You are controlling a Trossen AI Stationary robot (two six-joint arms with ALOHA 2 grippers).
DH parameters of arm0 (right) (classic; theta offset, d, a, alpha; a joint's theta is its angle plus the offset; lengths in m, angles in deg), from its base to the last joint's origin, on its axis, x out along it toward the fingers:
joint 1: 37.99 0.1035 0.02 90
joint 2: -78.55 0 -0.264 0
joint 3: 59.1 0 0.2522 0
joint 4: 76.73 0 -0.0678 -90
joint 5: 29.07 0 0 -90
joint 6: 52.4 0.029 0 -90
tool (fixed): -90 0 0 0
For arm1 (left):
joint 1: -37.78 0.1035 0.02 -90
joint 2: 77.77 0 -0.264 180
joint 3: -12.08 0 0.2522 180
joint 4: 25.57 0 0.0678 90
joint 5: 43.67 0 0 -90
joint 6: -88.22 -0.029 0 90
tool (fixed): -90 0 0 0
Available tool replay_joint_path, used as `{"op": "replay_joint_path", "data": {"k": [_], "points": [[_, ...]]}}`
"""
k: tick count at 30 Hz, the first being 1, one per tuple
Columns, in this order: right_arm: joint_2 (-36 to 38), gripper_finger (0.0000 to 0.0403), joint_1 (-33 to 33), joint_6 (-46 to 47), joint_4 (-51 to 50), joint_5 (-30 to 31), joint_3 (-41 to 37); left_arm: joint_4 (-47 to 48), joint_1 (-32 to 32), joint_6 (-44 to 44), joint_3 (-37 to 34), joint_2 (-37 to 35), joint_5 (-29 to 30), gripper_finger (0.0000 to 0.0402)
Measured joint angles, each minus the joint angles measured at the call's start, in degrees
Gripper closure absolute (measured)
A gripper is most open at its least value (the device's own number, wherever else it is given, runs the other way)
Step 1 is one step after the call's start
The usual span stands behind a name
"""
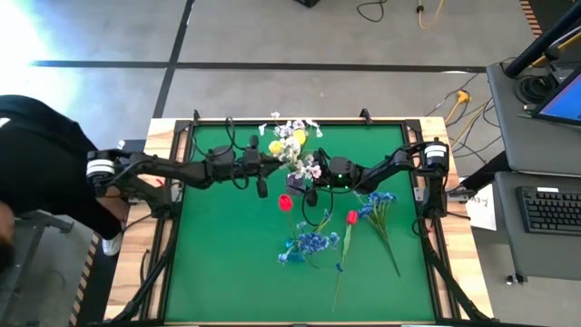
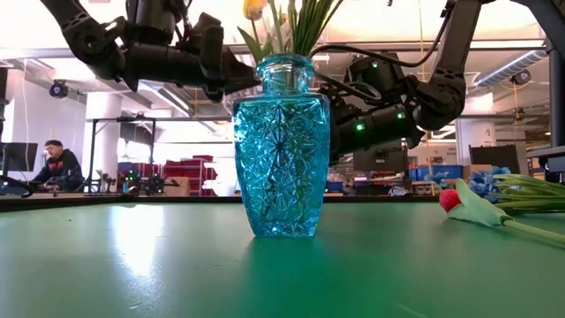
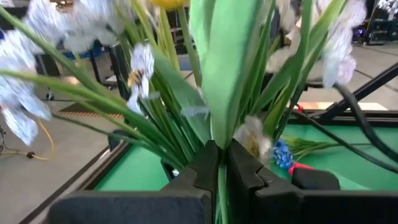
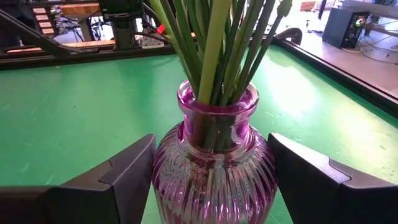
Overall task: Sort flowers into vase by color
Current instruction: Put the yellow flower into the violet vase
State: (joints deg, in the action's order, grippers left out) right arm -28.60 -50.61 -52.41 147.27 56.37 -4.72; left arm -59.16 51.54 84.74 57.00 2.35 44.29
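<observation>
Left hand [image 3: 221,168] pinching a stem [image 3: 222,193], right hand [image 4: 211,180] open around purple vase [image 4: 214,168]

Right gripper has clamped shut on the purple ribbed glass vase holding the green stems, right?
Not shut. The right gripper is open: its fingers stand spread on either side of the purple ribbed glass vase, which does hold the green stems. The right wrist view shows it.

Around the vase cluster [image 1: 295,150]: 2 vases, one blue glass [image 2: 281,146], one purple glass [image 4: 214,168]. Below it on the mat: 1 red tulip [image 1: 285,202] [image 1: 351,217], 1 blue bloom bunch [image 1: 307,245] [image 1: 377,202]. 2 arms.
</observation>
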Motion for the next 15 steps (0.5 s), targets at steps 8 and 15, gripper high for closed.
{"op": "replay_joint_path", "data": {"k": [8, 15], "points": [[0.07, 0.0126, 0.00, 0.00, -0.33, 0.02, 0.00, -0.73, 0.00, 0.56, 0.00, 1.27, -0.02, 0.0402], [0.07, 0.0122, 0.00, 0.35, -0.39, 0.04, 0.00, -0.07, 0.00, 0.58, 0.00, 2.22, -0.04, 0.0402]]}}
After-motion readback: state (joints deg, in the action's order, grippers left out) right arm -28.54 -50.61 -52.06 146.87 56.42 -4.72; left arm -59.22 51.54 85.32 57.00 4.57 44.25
